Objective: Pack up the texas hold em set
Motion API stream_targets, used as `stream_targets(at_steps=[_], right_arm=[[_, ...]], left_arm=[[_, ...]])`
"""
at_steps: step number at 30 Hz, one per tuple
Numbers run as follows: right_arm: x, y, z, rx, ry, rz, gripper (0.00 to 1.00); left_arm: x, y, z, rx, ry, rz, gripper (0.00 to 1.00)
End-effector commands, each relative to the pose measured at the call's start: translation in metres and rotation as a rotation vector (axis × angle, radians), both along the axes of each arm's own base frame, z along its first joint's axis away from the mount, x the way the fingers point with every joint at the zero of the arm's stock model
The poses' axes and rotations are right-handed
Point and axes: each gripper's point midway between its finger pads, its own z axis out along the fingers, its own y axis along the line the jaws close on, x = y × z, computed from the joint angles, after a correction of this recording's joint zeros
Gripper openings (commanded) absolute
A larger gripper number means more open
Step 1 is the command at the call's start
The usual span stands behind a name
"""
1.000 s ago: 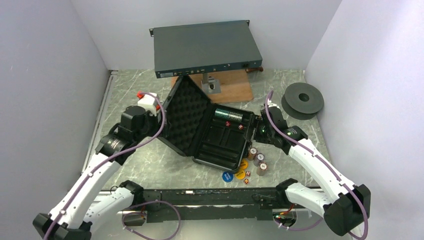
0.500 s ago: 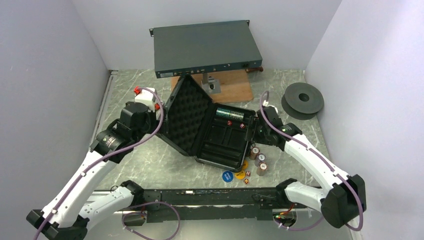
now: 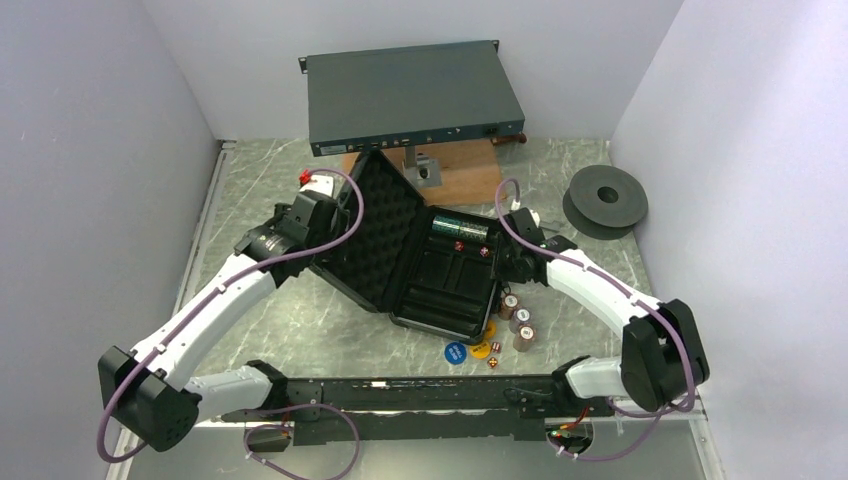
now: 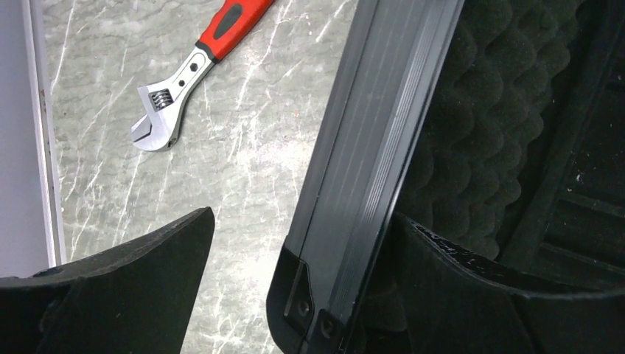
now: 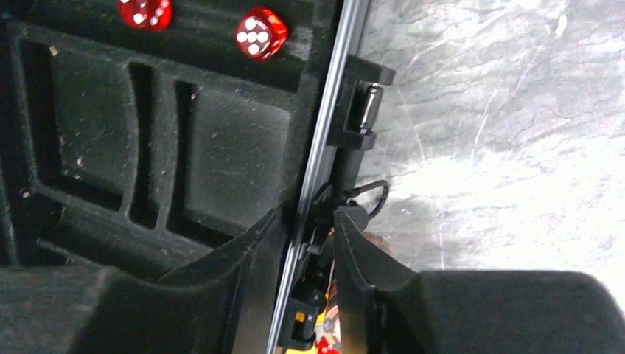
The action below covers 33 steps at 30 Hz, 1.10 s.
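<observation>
Black foam-lined hard poker case [image 3: 452, 292] lies open mid-table, stacked chips [image 3: 518, 320] loose at its five o'clock, and it looks rigid and weighty, best taken by the metal rim [image 5: 321, 147], which the right gripper [image 5: 309, 221] pinches narrowly at three o'clock while the left gripper [image 4: 298, 243] gapes wide astride the lid [image 4: 376, 147] at nine.

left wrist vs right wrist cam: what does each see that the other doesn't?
Left wrist only: a red-handled wrench lying on the table, the foam-lined lid, and the left gripper open astride the lid's edge.
Right wrist only: two red dice in the tray, a latch, and the right gripper pinching the case rim.
Both: the black case and the marble table.
</observation>
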Motion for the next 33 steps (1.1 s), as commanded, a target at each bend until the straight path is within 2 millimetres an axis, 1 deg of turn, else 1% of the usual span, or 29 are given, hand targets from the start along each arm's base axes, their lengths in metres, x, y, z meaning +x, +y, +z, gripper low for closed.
stream_targets(at_steps=[1,4,6,8,11,15,18,21,24,26,27,28,31,33], right_arm=[[0.015,0.018,-0.001,0.052,-0.035,0.041,0.28],[0.018,0.03,-0.007,0.091,-0.012,0.08,0.13],[0.017,0.041,-0.013,0.117,0.01,0.109,0.07],[0.015,0.053,-0.017,0.135,0.028,0.138,0.04],[0.011,0.069,-0.026,0.124,0.055,0.173,0.04],[0.008,0.079,-0.04,0.113,0.086,0.181,0.04],[0.007,0.085,-0.047,0.129,0.103,0.189,0.04],[0.006,0.101,-0.05,0.159,0.108,0.225,0.04],[0.007,0.111,-0.053,0.148,0.116,0.259,0.07],[0.01,0.108,-0.052,0.124,0.103,0.256,0.11],[0.01,0.106,-0.049,0.115,0.093,0.255,0.16],[0.011,0.103,-0.047,0.104,0.083,0.253,0.23],[0.01,0.097,-0.037,0.079,0.066,0.256,0.35],[0.011,0.093,-0.028,0.066,0.047,0.256,0.42]], left_arm=[[0.012,0.006,0.012,-0.034,-0.069,0.075,0.89],[0.012,0.014,0.009,-0.02,-0.066,0.123,0.73],[0.009,0.023,0.008,-0.004,-0.063,0.162,0.68],[0.007,0.03,0.009,0.005,-0.067,0.187,0.67],[0.003,0.037,0.011,0.012,-0.069,0.205,0.68],[-0.003,0.043,0.015,0.021,-0.066,0.213,0.71],[-0.009,0.047,0.024,0.028,-0.072,0.209,0.73],[-0.016,0.053,0.037,0.042,-0.093,0.186,0.77],[-0.023,0.055,0.044,0.047,-0.116,0.138,0.82],[-0.025,0.056,0.043,0.05,-0.137,0.115,0.85],[-0.026,0.057,0.041,0.05,-0.146,0.114,0.86],[-0.027,0.058,0.039,0.049,-0.156,0.117,0.88],[-0.03,0.059,0.033,0.035,-0.173,0.12,0.9],[-0.03,0.057,0.033,0.013,-0.194,0.113,0.93]])
